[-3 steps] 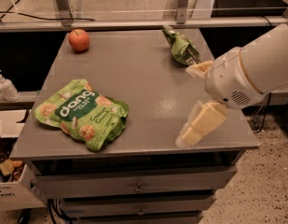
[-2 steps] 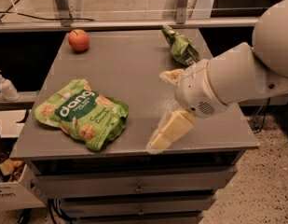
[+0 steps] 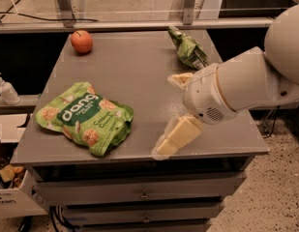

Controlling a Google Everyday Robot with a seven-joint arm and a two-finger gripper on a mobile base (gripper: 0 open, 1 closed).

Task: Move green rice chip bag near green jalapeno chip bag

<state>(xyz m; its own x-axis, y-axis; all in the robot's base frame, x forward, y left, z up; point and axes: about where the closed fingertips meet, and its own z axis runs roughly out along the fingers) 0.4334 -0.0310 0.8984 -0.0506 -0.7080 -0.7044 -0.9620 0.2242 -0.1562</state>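
The green rice chip bag, large and light green with white "dang" lettering, lies flat at the front left of the grey table. The green jalapeno chip bag, small, narrow and darker green, lies at the back right. My gripper hovers over the front right of the table, to the right of the rice chip bag and apart from it. Its two cream fingers are spread open and hold nothing. The white arm covers part of the table's right side.
A red apple sits at the back left corner of the table. A white bottle stands on a lower ledge to the left. Drawers are under the tabletop. A rail runs behind the table.
My arm and gripper have moved left across the front right of the table, toward the rice chip bag. The bags and apple have not moved.
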